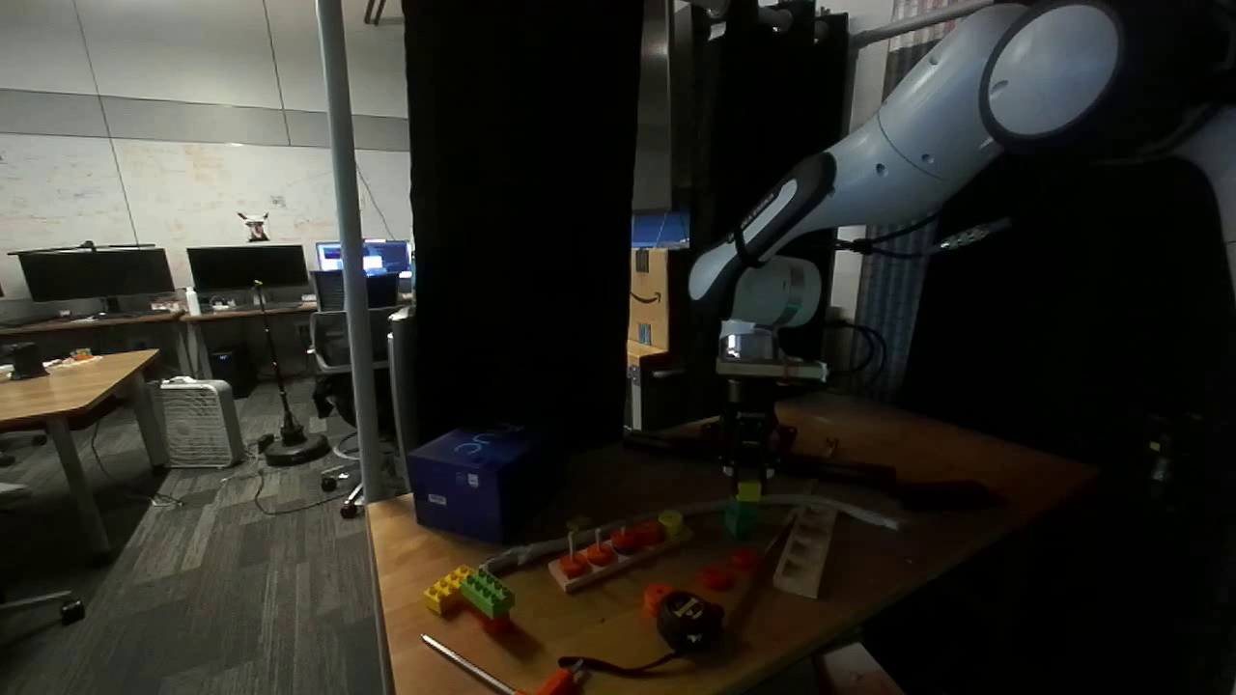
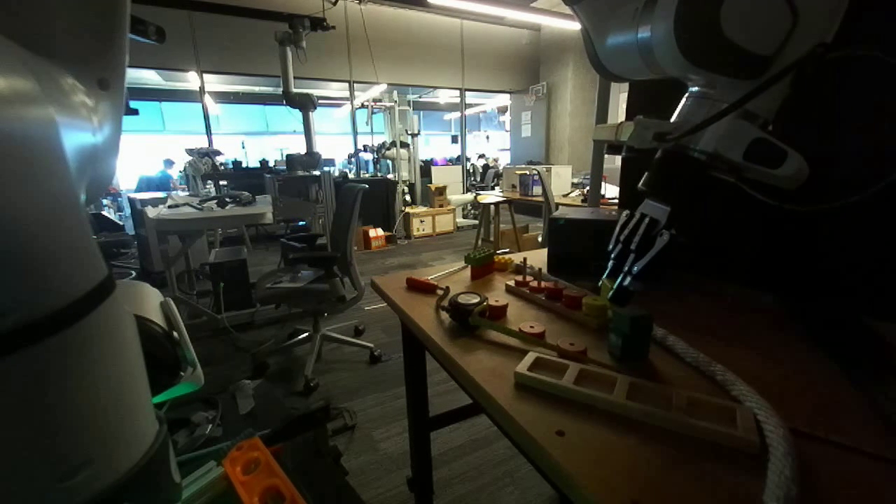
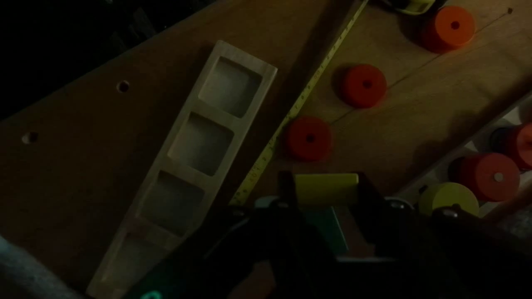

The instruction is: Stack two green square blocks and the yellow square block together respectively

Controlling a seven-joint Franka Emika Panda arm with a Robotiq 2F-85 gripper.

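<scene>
My gripper (image 1: 749, 475) is shut on the yellow square block (image 1: 748, 491), which sits between the two fingertips in the wrist view (image 3: 326, 190). The green square blocks (image 1: 741, 519) stand on the table just below the yellow block. In an exterior view the green blocks (image 2: 629, 334) look like one dark upright stack, and the seam between them is too dark to make out. In the wrist view the green top (image 3: 326, 228) shows partly behind the yellow block, turned at an angle to it. I cannot tell whether yellow touches green.
A wooden tray with square pockets (image 3: 245, 178) lies beside the stack. A peg board (image 1: 618, 562) with red and yellow discs stands on the opposite side. Loose red discs (image 3: 309, 138), a tape measure (image 1: 688, 621), toy bricks (image 1: 488, 594), a sleeved cable (image 2: 728, 392) and a blue box (image 1: 473, 483) lie around.
</scene>
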